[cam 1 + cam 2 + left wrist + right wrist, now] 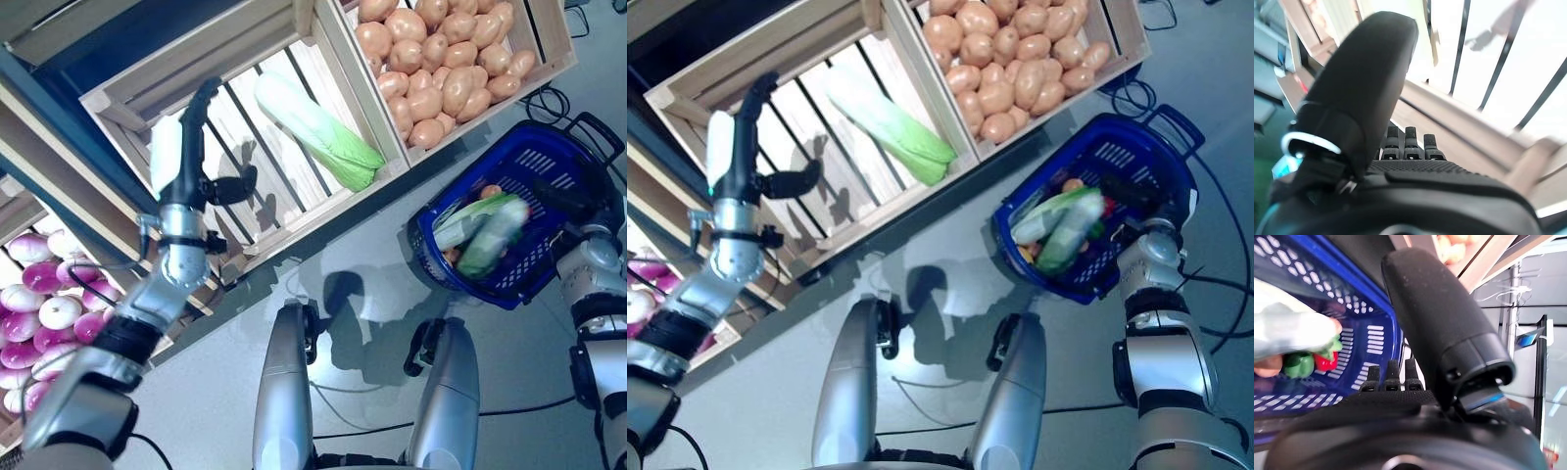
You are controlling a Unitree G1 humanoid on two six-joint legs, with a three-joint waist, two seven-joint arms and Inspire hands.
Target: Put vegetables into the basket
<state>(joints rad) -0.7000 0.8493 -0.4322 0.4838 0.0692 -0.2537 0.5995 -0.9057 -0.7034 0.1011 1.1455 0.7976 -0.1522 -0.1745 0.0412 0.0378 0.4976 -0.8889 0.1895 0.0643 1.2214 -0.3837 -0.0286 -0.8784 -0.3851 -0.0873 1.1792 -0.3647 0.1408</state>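
A long pale-green cabbage (318, 132) lies alone in a slatted wooden crate (127, 93). My left hand (186, 171) hovers over that crate to the cabbage's left, well apart from it, open with straight fingers and the thumb (1356, 98) spread, holding nothing. A blue plastic basket (539, 162) sits tilted at the right with a leafy green-and-white vegetable (485, 230) inside. Red and green peppers (1308, 363) show in the right wrist view. My right hand (1440, 333) is at the basket's near rim; it is open and holds nothing.
A second crate (549, 44) next to the cabbage crate is heaped with potatoes (441, 59). Purple-and-white onions (44, 304) fill a bin at the lower left. Grey floor lies between the crates and the basket.
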